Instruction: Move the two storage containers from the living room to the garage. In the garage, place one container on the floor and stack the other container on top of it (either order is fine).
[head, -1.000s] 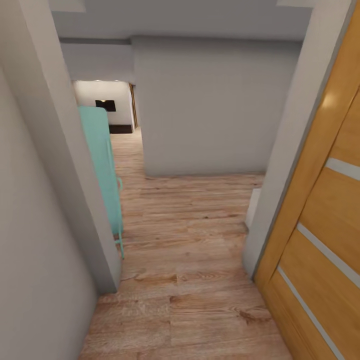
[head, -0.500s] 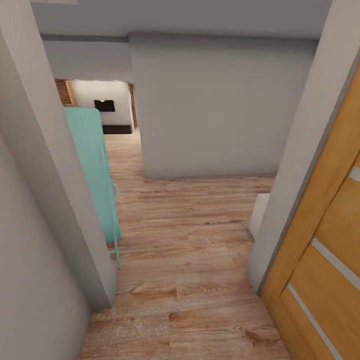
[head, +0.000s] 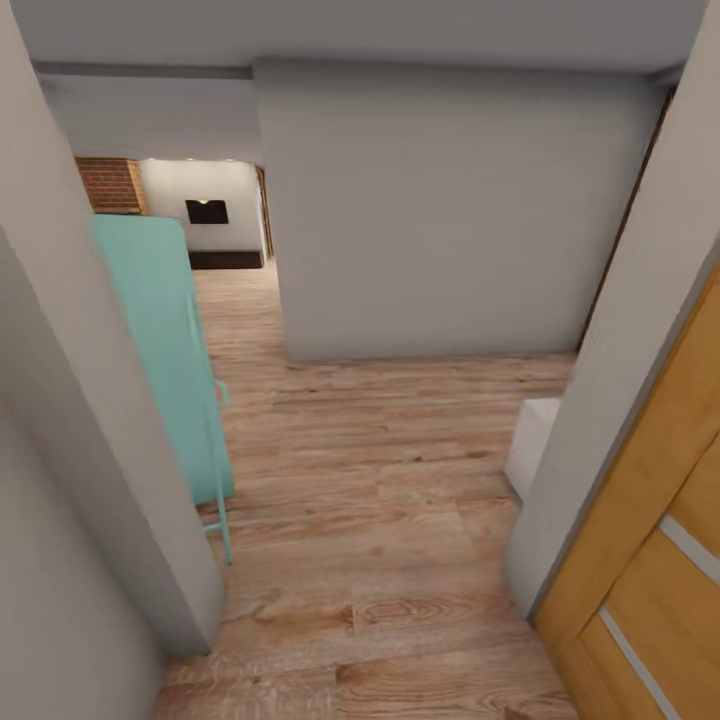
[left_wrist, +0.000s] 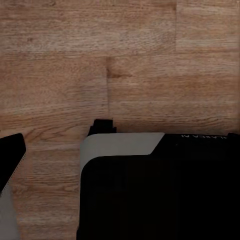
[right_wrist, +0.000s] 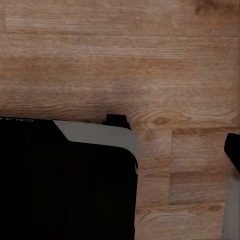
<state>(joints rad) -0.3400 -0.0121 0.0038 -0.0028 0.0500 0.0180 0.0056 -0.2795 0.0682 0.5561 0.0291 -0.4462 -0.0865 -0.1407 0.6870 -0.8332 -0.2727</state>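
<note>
1. You're in a doorway, wood floor (head: 380, 520) ahead, orange door (head: 650, 560) lower right, thin teal standing panel at left.
2. No containers anywhere yet. My guess is they're past the brick wall (head: 108, 184) upper left, so neither arm is nearer and their long axis is anyone's guess.
3. Jaws: can't tell. Both wrist views give floor planks and the robot's dark base (left_wrist: 160, 190).
4. Versus a second ago, the view has rolled forward and the brick has come into sight.
</note>
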